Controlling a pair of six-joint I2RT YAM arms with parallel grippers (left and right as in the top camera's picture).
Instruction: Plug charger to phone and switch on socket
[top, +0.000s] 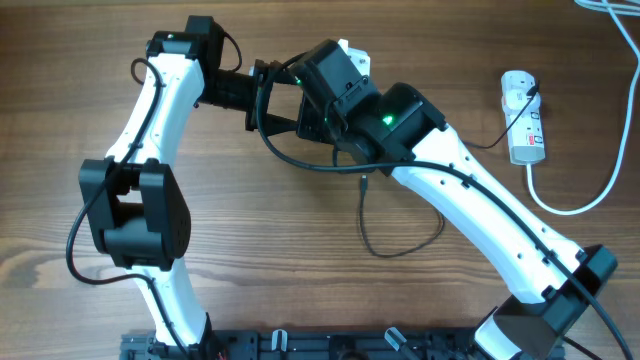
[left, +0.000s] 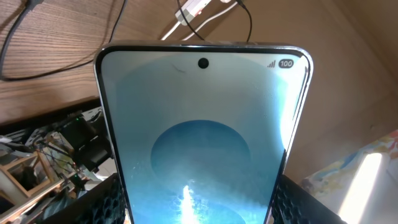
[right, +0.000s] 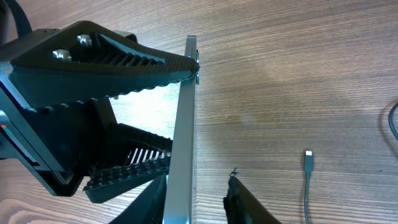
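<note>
Cyan-screened, the phone is sitting clamped by its long edges in my left hand, off the wooden surface. My right hand is closing astride the phone's thin edge, gripping nothing. The charger tip is lying loose at lower right of the right wrist view, so I'm judging the plugging undone. The socket, upper right overhead, is waiting with no hand near it.

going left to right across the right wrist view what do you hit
left gripper's fingers → phone, edge-on in their grip → charger plug tip, lying loose and not plugged in
</note>
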